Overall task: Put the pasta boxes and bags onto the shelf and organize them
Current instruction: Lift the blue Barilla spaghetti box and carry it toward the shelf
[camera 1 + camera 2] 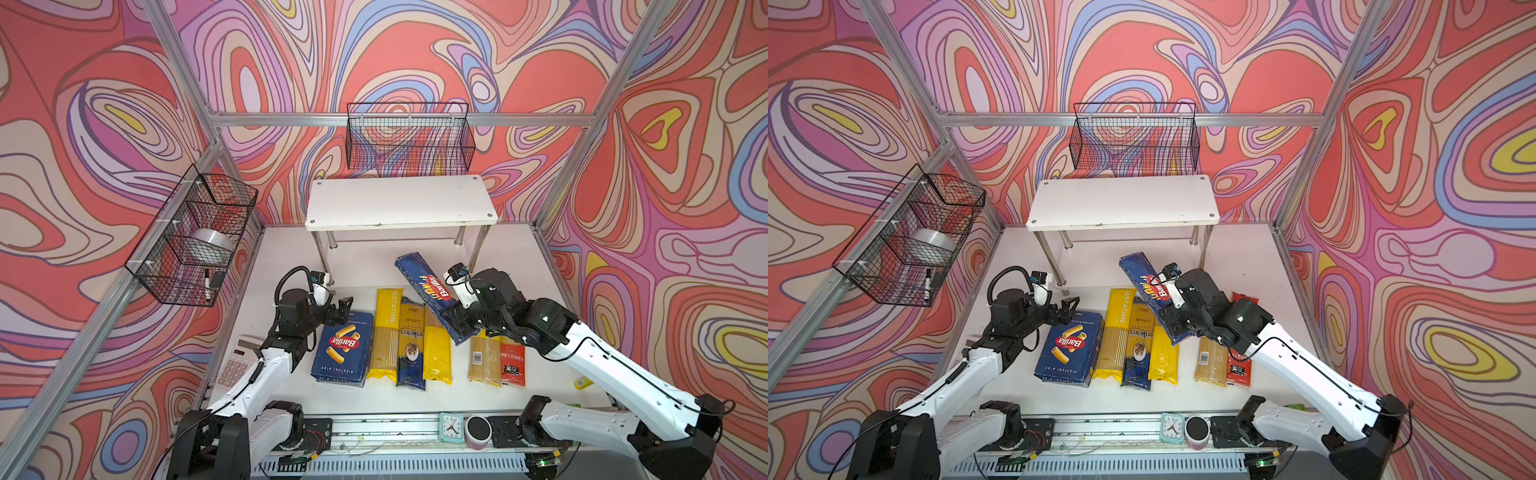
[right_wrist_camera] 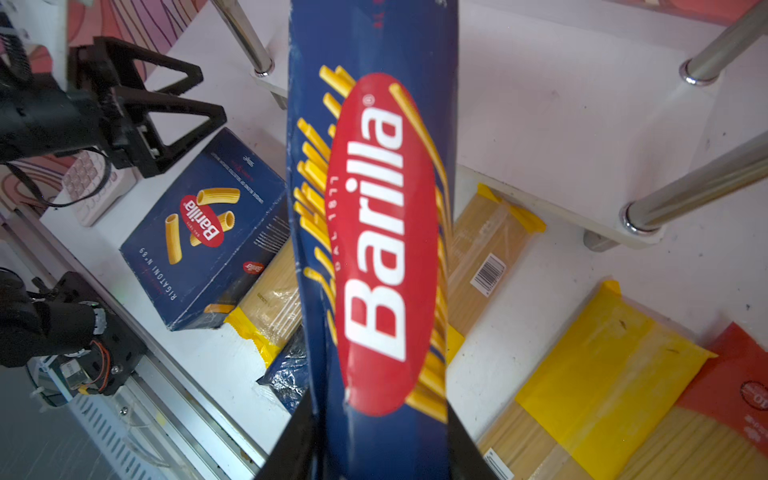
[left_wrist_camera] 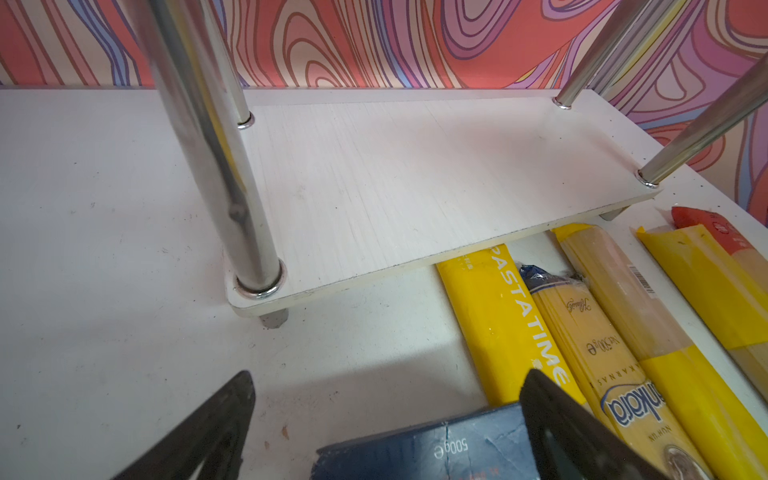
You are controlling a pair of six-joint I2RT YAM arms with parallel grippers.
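Blue cardboard spaghetti box (image 1: 424,286), clamped near its lower end by the right tool (image 1: 455,326), hangs tilted over the bags (image 1: 436,353) before the shelf (image 1: 399,203); such leverage may twist it in the jaws or clip a chrome leg (image 1: 478,249); left tool (image 1: 343,309) gapes empty.

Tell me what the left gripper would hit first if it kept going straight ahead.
Likely the shelf's lower board: the open left gripper points at it across bare table, between the chrome leg and the PASTATIME bag. Depth is unclear; it might pass above.
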